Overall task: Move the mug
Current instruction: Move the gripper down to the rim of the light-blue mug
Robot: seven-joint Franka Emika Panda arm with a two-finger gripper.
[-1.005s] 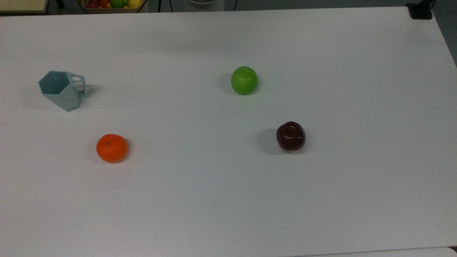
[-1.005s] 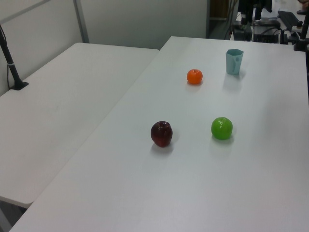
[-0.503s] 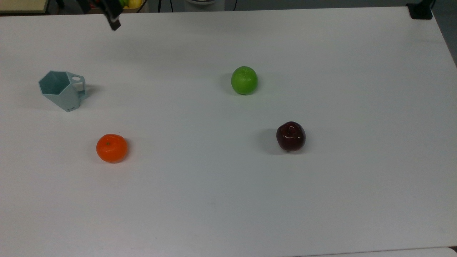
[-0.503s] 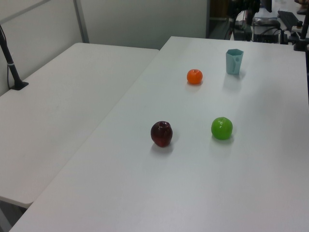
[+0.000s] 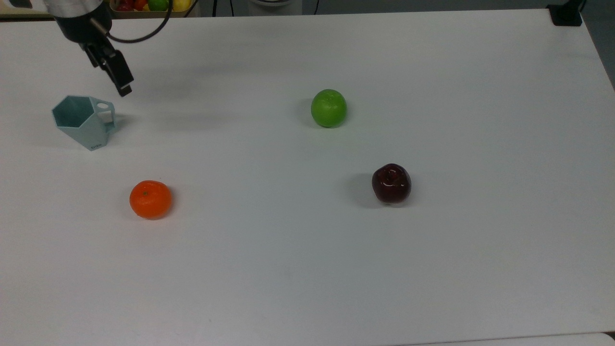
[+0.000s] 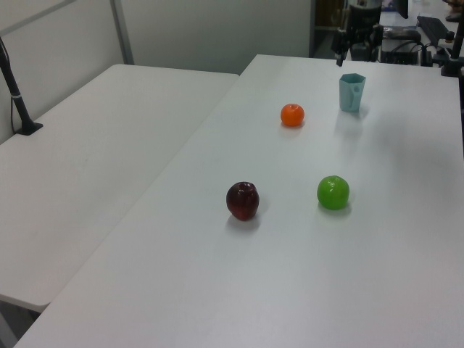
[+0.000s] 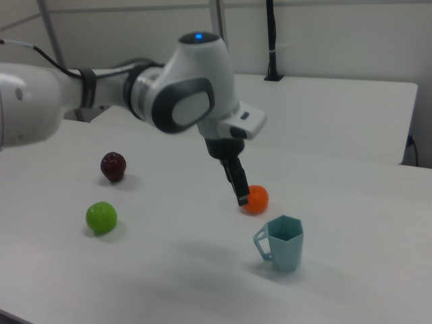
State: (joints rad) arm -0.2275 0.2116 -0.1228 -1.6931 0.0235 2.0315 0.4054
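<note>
Top view: the mug [image 5: 84, 121] is standing upright at nine o'clock on the table [image 5: 307, 269], with the gripper [image 5: 124, 88] hanging just beyond its handle, holding nothing; its opening cannot be told.

Left view: the mug [image 6: 351, 92] is sitting at one o'clock.

Right view: the gripper [image 7: 241, 198] is hovering above the mug [image 7: 281, 243]. It should be centring over the rim before descending.

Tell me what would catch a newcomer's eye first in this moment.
The white robot arm fills the right view's upper left, its gripper hanging in the air above the table, near the pale blue-green mug. The mug stands upright at the top view's left. Three bright fruits dot the white surface: an orange, a green apple and a dark red apple.
</note>
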